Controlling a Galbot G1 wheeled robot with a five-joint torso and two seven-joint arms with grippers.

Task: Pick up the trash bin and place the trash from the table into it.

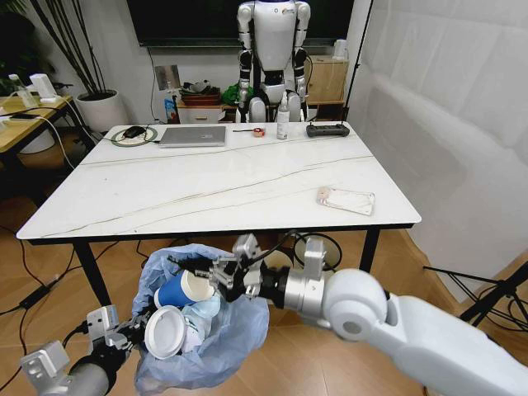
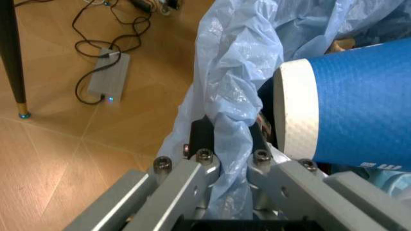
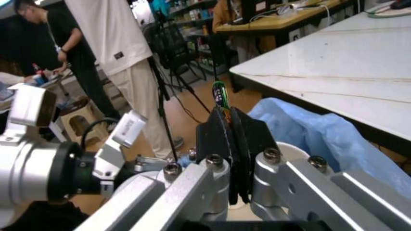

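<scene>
Left gripper (image 2: pixel 226 159): clamped on the bag-lined rim of the trash bin (image 1: pixel 169 351), held below the table's (image 1: pixel 124 206) near edge. Right gripper (image 1: pixel 216 280): pads pressed together, poised over the bin mouth beside a blue paper cup (image 1: pixel 183 290) and white lid (image 1: pixel 165 332). Step judged: depositing. One clear wrapper (image 1: pixel 346 199) is left on the table; a reach toward its right side is called for.

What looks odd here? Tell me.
The trash bin hangs below the table edge, held only by its bag: the left gripper is shut on the plastic. A blue paper cup and white lid lie tilted on top. The right gripper is shut above the cup.
</scene>
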